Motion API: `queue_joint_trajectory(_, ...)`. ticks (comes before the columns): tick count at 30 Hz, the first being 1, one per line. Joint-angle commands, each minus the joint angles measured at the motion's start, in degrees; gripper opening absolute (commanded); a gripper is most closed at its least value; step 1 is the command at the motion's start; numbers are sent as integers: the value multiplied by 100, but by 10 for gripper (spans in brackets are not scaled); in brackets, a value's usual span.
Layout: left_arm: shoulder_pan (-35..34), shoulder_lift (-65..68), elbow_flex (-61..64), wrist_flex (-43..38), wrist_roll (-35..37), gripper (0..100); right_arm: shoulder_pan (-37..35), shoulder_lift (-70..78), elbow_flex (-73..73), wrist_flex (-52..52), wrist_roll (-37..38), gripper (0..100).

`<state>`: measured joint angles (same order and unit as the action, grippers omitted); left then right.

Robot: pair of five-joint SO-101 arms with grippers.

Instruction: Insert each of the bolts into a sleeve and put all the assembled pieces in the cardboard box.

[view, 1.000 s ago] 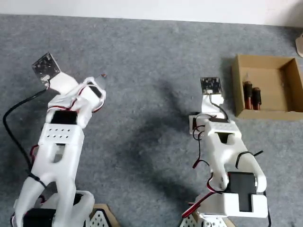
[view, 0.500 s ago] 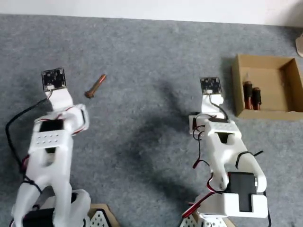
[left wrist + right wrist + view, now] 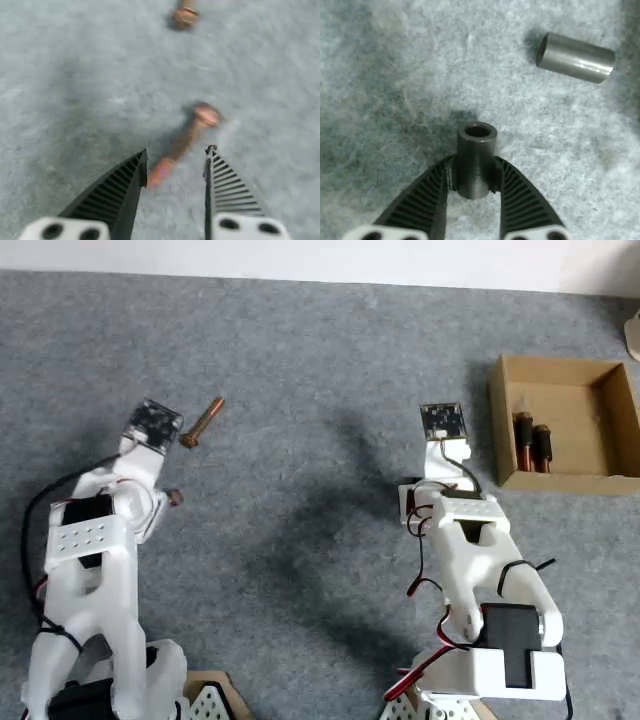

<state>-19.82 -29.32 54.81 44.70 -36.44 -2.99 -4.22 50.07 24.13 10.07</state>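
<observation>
The left claw (image 3: 175,160) is open over a bolt (image 3: 187,135). It should pinch the middle, leaving the other bolt (image 3: 203,422) at 1 o'clock. The right claw (image 3: 472,170) squeezes a sleeve (image 3: 476,150) upright.

Background only: grey felt mat (image 3: 320,350).
White strip (image 3: 300,258) runs along the far edge; pale rounded object (image 3: 633,336) cut off at the right edge; tan board corner (image 3: 222,684) at the near edge.
</observation>
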Motion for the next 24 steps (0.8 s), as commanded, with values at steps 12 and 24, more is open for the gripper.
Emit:
queue_joint_trajectory(12, 576, -31, -391, 686, -536, 184, -207, -101, 84, -48, 88, 5)
queue_joint_trajectory(24, 523, 1692, -1657, 1503, -1011, 185, -207, -101, 84, -48, 97, 5)
